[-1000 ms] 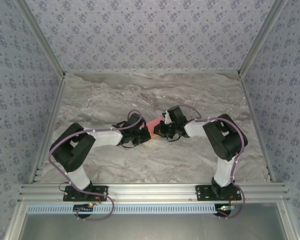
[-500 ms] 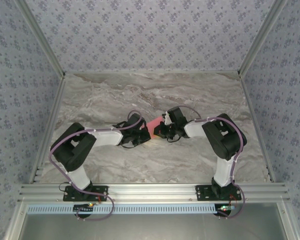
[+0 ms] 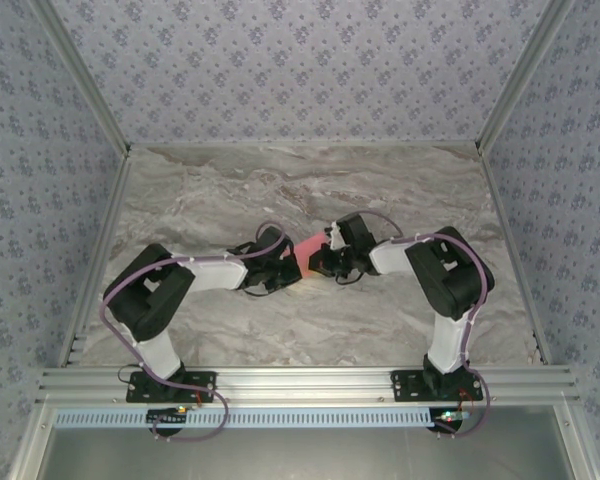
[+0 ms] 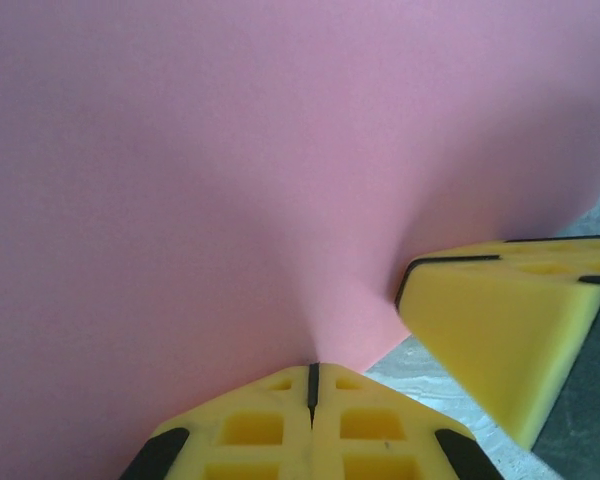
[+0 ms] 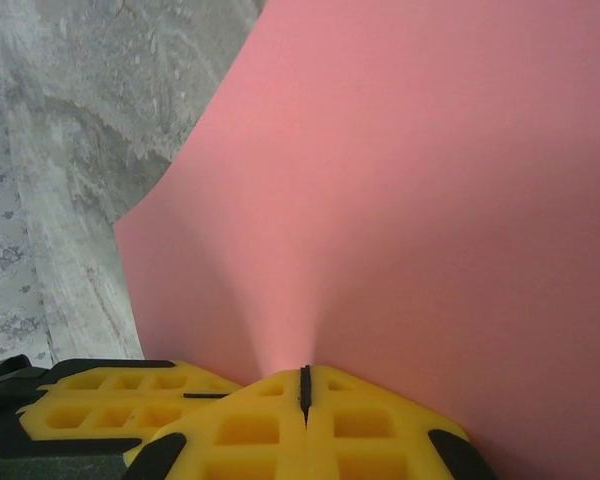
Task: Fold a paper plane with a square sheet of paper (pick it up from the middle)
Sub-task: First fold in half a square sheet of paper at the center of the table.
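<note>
Flower-patterned walls (image 3: 300,70) close in three sides of a grey marbled bench (image 3: 230,180), and a metal frame (image 3: 300,380) runs along its near edge, carrying both arm bases. The left arm (image 3: 205,272) and the right arm (image 3: 450,275) each bend inward and low, and they meet at the middle of the bench.

Between them sits the paper (image 3: 308,247), seen from above as a small salmon-pink patch mostly covered by the two wrists. In the left wrist view the paper (image 4: 230,180) spreads wide and smooth across the frame, and a strip of bench shows past its lower right edge. In the right wrist view the sheet takes up the right and centre, and bench shows past its curved left edge. Whether its far part rests on the bench I cannot tell.

The left hand (image 3: 288,272) is clenched on the near edge of the paper. Its yellow fingers (image 4: 260,430) are pressed together with only a thin dark seam between them, and the sheet puckers up into a soft ridge just above that seam. The right hand (image 3: 321,263) is likewise clenched on the paper, its fingers (image 5: 250,430) meeting at a similar seam with a faint fold rising from it.

The two hands sit just beside each other. A yellow finger of the right hand juts in at the lower right of the left wrist view, touching the paper's edge. A finger of the left hand lies at the lower left of the right wrist view.
</note>
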Tool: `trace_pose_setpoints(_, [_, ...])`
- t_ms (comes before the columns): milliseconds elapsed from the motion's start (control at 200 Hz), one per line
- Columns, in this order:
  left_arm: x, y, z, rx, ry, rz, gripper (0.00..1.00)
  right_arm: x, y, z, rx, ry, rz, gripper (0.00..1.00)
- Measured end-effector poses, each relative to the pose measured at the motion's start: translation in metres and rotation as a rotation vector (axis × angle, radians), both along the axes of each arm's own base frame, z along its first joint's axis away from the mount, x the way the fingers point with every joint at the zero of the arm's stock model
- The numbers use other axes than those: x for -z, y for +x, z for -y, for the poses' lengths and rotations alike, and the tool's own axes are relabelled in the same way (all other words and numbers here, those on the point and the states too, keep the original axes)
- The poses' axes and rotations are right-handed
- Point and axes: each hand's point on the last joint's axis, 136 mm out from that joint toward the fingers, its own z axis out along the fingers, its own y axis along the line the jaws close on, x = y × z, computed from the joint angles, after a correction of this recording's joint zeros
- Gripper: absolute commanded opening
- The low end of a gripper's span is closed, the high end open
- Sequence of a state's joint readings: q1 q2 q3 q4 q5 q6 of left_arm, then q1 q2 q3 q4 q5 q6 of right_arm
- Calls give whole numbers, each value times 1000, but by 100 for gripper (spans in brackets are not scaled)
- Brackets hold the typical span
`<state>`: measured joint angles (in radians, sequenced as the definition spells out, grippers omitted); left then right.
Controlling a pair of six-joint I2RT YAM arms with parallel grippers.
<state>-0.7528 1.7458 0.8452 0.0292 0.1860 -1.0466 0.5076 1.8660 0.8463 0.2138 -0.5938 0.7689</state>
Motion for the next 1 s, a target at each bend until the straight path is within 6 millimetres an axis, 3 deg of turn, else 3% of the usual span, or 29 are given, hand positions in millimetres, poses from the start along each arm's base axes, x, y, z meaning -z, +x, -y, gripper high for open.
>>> trace_pose_setpoints(70, [0, 1, 1, -1, 3, -4, 0, 1, 7, 15, 26, -2, 7, 0])
trace_pose_setpoints(295, [1, 0, -1, 5, 17, -12, 0, 0, 38, 91, 210, -111, 31, 0])
trace_pose_setpoints(445, [1, 3, -9, 30, 43, -15, 0, -8, 44, 115, 279, -195, 69, 0])
trace_pose_setpoints(570, [1, 7, -19, 84, 82, 0, 0, -28, 40, 98, 238, -172, 124, 0])
trace_pose_setpoints(700, [0, 13, -31, 165, 134, 33, 0, -38, 24, 52, 123, -113, 141, 0])
trace_pose_setpoints(834, [0, 13, -35, 243, 156, 61, 0, -27, 17, 14, 50, -73, 108, 0])
trace_pose_setpoints(999, [-1, 13, -34, 271, 155, 74, 0, -2, 13, 7, 58, -78, 26, 0])
